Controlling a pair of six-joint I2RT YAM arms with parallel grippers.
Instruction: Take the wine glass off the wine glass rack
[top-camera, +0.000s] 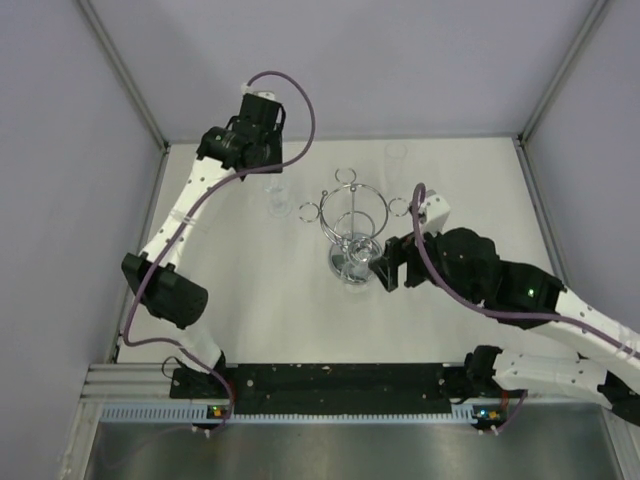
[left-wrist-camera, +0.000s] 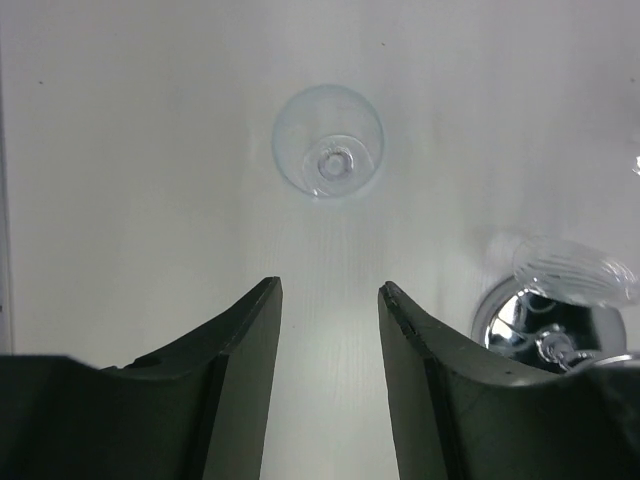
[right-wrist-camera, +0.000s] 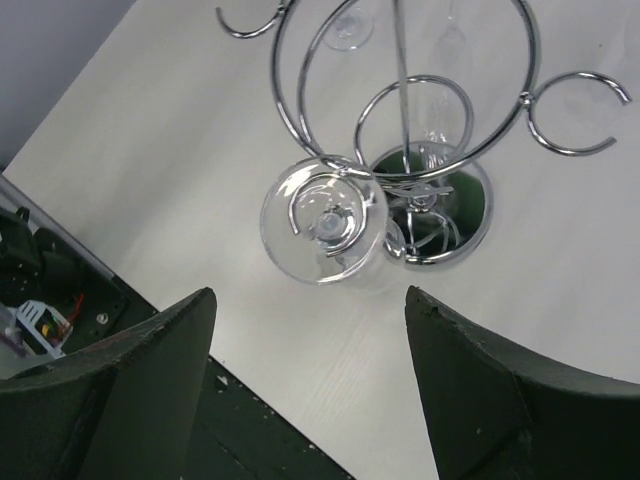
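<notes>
On the rack's (top-camera: 352, 262) near-side ring one glass (right-wrist-camera: 322, 222) hangs, right gripper (right-wrist-camera: 308, 300) spread wide just short of it and empty, another glass (left-wrist-camera: 328, 157) stands on the table (top-camera: 250, 300) under the parted, empty left gripper (left-wrist-camera: 330, 290), so lift-off is pending.

The wine glass rack (right-wrist-camera: 465, 195) stood upright near the middle of the worktop. It was shiny chrome wire, with a round mirrored base, a thin central post, a large hoop and small open rings at its arm ends. A clear wine glass (right-wrist-camera: 325, 225) hung from the ring on the rack's near side, just beside the base, its round foot lying over the ring. A second wine glass (left-wrist-camera: 328, 155) stood upright on the worktop, left of the rack and apart from it.
</notes>
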